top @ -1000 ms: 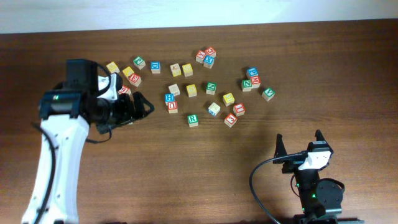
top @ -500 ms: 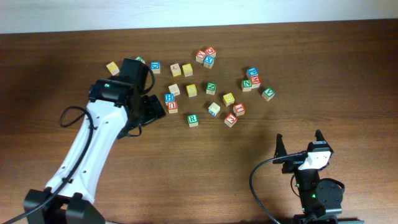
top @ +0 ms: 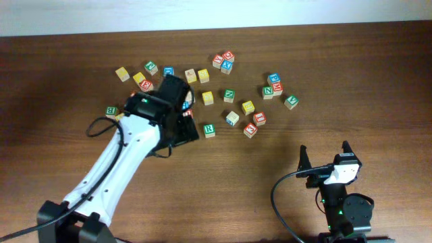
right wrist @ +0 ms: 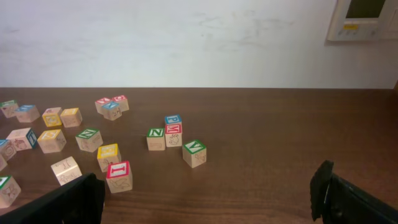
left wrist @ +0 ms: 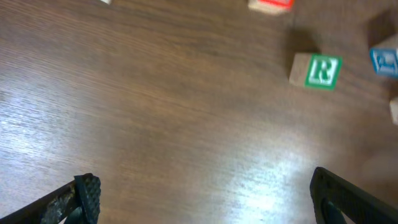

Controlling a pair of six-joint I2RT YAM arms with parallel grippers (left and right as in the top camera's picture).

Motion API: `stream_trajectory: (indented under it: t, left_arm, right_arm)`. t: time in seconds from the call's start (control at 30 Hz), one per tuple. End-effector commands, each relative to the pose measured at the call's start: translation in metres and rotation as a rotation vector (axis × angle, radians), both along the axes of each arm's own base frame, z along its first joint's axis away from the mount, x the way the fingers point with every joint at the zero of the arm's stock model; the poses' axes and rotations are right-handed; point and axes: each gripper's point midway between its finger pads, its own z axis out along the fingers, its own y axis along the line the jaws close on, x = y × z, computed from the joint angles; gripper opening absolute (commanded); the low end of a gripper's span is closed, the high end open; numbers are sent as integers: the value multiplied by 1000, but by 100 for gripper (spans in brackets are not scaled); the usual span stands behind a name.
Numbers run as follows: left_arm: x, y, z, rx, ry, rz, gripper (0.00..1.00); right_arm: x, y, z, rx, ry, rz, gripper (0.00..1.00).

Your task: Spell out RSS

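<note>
Pale green-R cube (left wrist: 316,70) lies ahead-right of the spread left gripper (left wrist: 202,194); a blue cube (left wrist: 385,61) beside it, red cube (left wrist: 271,5) farther ahead.

bare table (left wrist: 155,124) is lying open for you from the left gripper (left wrist: 203,186) to the green r cube (left wrist: 317,70) at one o'clock; a blue cube (left wrist: 385,61) is crowding its three o'clock, a red cube (left wrist: 271,5) its eleven.

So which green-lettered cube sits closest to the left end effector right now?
The green R cube, right beside the left end effector; the nearest green N cube sits farther away.
</note>
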Motion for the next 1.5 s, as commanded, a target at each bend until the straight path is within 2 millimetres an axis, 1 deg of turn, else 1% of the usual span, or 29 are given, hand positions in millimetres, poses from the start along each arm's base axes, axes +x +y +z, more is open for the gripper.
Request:
stream_trajectory:
  t: [0.0,0.1,0.2,0.23,0.3,0.4,0.43,0.5,0.63,0.67,0.7,0.8,0.83,0.9,1.07,1.2,1.33,1.47]
  left_arm:
    - [-6,-9,-6,13,17,-18,99]
    - [-8,-14,-6,12,17,-38,99]
    - [-9,-15,-6,19,19,-62,99]
    - [-7,-12,-5,22,16,-61,99]
    - [-2,3,6,16,23,-5,99]
    - [9,39,24,12,20,115,99]
    - [12,65,33,13,25,198,99]
    - [11,91,38,15,39,283,99]
    - [-1,134,36,-18,93,442,99]
    - [-7,149,36,-22,112,497,99]
    - [-12,160,36,-22,127,538,99]
    - [-24,181,36,-25,156,618,99]
    - [-27,185,36,-25,163,634,99]
    - [-31,188,35,-25,178,650,99]
    - [-33,187,35,-25,185,647,99]
    - [-35,169,35,-114,221,638,99]
    - [-37,160,35,-122,236,616,99]
    - [-35,140,35,-115,244,540,99]
  right_arm:
    - [0,-3,-3,3,6,-16,98]
    - [0,-3,-3,3,6,-15,98]
    - [0,-3,-3,3,6,-16,98]
    - [0,-3,-3,3,6,-15,98]
    - [0,-3,-3,3,6,-16,98]
    - [0,-3,-3,3,6,-15,98]
    - [0,-3,-3,3,6,-15,98]
    - [0,-3,-3,3,6,-15,98]
    - [0,-3,-3,3,6,-15,98]
    - [0,-3,-3,3,6,-15,98]
    - [0,-3,-3,3,6,-16,98]
    - [0,-3,-3,3,6,-16,98]
    - [0,-3,-3,3,6,-15,98]
    - [0,-3,-3,3,6,-15,98]
    - [0,-3,-3,3,6,-15,98]
    - [0,-3,-3,3,6,-15,98]
    - [0,-3,-3,3,6,-16,98]
    - [0,-3,-3,3,6,-16,98]
